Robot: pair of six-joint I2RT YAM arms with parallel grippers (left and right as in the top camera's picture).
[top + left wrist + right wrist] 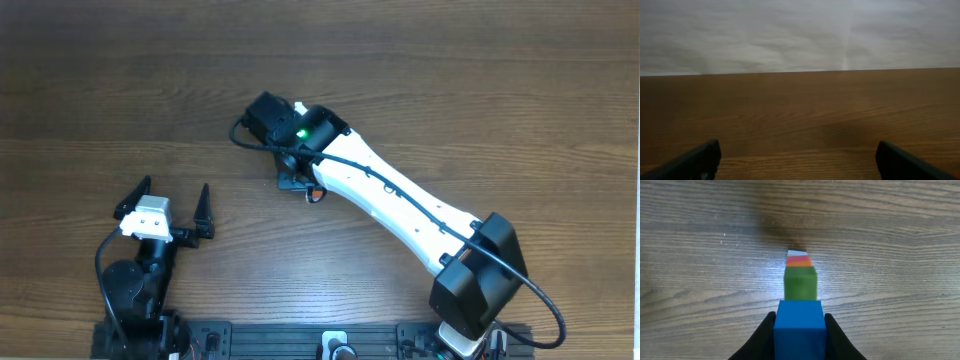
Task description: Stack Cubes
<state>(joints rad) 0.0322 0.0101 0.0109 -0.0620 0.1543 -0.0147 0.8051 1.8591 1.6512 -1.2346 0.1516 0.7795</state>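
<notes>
Blue cube (800, 330) is clamped in right gripper (800, 321), bottom centre of the right wrist view, lined up over green cube (800, 284). Whether they touch can't be told. Orange cube (799, 264), red cube (798, 258) and white cube (797, 253) are seen stacked beneath. Left gripper (175, 188) is parked lower left in the top view, spread wide, nothing held.

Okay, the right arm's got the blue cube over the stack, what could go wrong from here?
1. The right gripper holds the blue cube close to the green cube. If it is let go off-centre, it may tip or slide off.
2. The stack is already several cubes tall and narrow. Pressing down hard, or brushing it with the fingers on opening, could topple it.
</notes>
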